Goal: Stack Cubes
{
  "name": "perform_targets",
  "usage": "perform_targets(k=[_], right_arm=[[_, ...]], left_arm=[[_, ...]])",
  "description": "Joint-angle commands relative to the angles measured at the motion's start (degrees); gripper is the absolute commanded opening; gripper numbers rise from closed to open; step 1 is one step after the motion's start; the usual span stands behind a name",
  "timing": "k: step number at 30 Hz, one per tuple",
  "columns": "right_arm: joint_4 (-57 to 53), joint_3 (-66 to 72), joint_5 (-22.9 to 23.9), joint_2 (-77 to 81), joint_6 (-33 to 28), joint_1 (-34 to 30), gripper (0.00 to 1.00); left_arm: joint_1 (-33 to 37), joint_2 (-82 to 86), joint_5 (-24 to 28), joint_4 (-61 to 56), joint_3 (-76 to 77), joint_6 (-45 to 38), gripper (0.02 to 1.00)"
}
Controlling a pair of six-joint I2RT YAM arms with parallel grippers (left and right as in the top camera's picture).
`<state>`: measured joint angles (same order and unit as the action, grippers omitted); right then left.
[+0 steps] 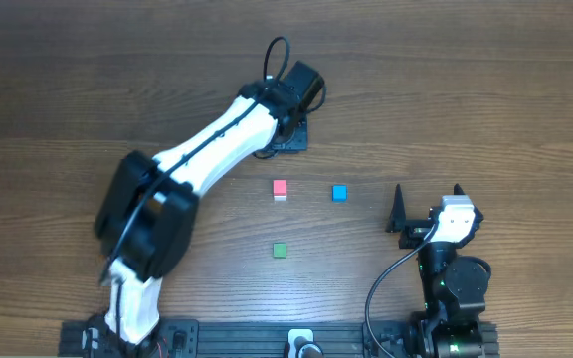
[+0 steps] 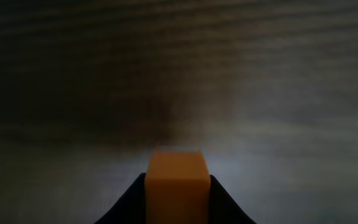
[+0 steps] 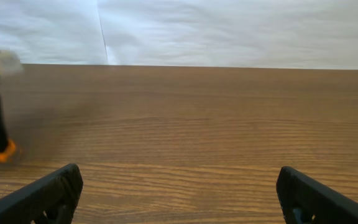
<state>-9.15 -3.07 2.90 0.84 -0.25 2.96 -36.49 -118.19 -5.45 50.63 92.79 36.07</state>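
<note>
The small orange plastic cube (image 2: 178,194) sits clamped in the left gripper (image 2: 178,178), low over the wooden bench (image 1: 485,80) towards its far edge; the small pink cube (image 1: 280,188) lies just nearward, towards the arms' bases; the right gripper (image 1: 426,207) gapes empty

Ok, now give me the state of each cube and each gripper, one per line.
left gripper: shut on the orange cube.
right gripper: open, empty.
orange cube: gripped, not stacked on anything.
pink cube: stacked on a white cube, nothing on top.
blue cube: loose on the table, unstacked.
green cube: loose on the table, unstacked.
</note>
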Motion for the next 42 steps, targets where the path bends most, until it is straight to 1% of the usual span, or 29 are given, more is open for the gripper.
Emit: perform_targets(k=[1, 7, 14, 17, 42], right_arm=[[0.11, 0.52, -0.26, -0.46, -0.24, -0.39, 0.993], [0.11, 0.52, -0.28, -0.46, -0.24, -0.39, 0.991], [0.11, 0.52, -0.28, -0.46, -0.24, -0.39, 0.993], [0.11, 0.52, -0.26, -0.46, -0.24, -0.39, 0.991], [0.11, 0.52, -0.26, -0.46, -0.24, -0.39, 0.993]], left_arm=[[-2.27, 8.15, -1.51, 2.49, -0.33, 2.32, 0.042], [-5.09, 14.03, -1.95, 2.36, -8.79, 7.96, 0.042], [-7.1, 15.67, -1.9, 0.7, -15.21, 9.94, 0.042], [-7.56, 15.65, -1.9, 0.61, -15.5, 10.91, 0.04], [-7.67, 13.16, -0.39, 0.7, -16.15, 10.93, 0.042]])
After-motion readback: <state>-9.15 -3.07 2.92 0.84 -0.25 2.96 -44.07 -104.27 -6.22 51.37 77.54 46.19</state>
